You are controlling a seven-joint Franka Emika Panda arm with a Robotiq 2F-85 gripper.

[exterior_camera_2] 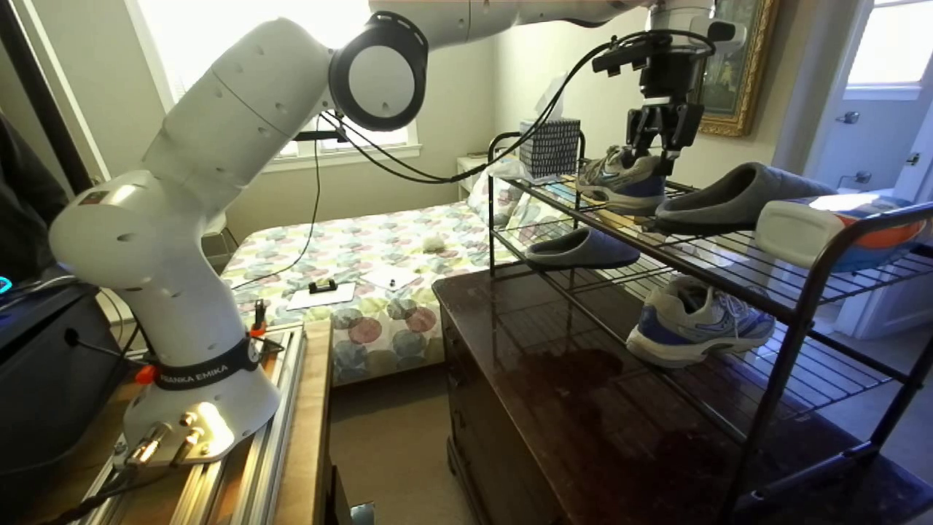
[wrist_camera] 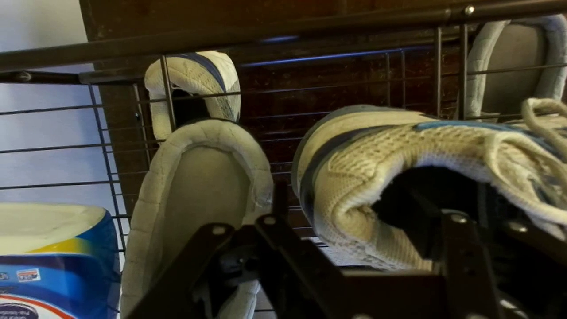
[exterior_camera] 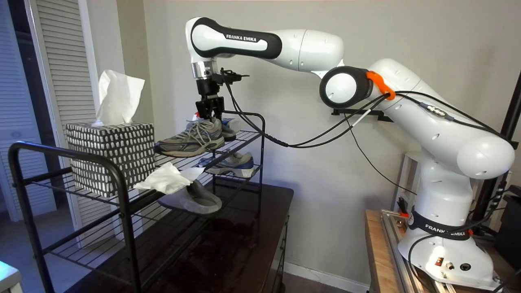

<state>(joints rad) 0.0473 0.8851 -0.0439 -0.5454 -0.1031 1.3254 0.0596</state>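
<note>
A grey sneaker with pale laces (exterior_camera: 188,140) stands on the rack's top shelf; it also shows in an exterior view (exterior_camera_2: 619,182) and in the wrist view (wrist_camera: 350,177). My gripper (exterior_camera: 211,115) points down at its heel, also in an exterior view (exterior_camera_2: 652,162). In the wrist view the gripper (wrist_camera: 347,212) has its fingers apart around the heel: one finger in the dark shoe opening, the other outside, between sneaker and slipper. Firm contact cannot be told. A grey slipper (exterior_camera_2: 736,200) lies beside the sneaker, also in the wrist view (wrist_camera: 203,190).
A black wire rack (exterior_camera_2: 816,292) stands on a dark dresser (exterior_camera_2: 568,408). Its top shelf holds a tissue box (exterior_camera: 110,158), crumpled tissue (exterior_camera: 167,179) and a blue-and-white container (exterior_camera_2: 838,226). A slipper (exterior_camera_2: 583,251) and a sneaker (exterior_camera_2: 692,328) lie below.
</note>
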